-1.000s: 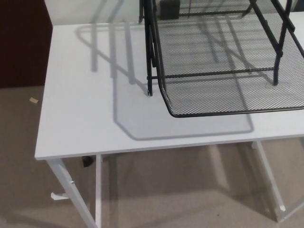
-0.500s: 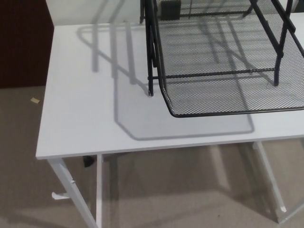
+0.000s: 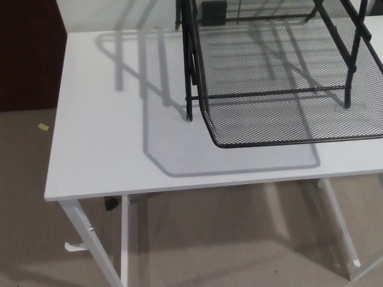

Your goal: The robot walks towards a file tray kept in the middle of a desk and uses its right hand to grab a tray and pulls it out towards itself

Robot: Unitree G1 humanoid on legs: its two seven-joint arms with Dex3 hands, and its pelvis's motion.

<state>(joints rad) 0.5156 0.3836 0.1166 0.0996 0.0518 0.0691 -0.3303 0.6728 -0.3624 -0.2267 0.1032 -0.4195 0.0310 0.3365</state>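
Note:
A black wire-mesh file tray rack [image 3: 191, 72] stands on the white desk [image 3: 102, 131], at the upper right of the head view. Its lowest mesh tray [image 3: 287, 128] juts out of the frame toward me, its curved front rim hanging a little above the desk top. The rack's upper levels are cut off by the picture's top edge. Neither of my hands shows anywhere in the picture.
The desk's front edge [image 3: 179, 188] runs across the lower middle, with white legs [image 3: 90, 239] below it. Beige carpet [image 3: 227, 245] lies under and left of the desk. A dark panel [image 3: 30, 54] stands at the far left.

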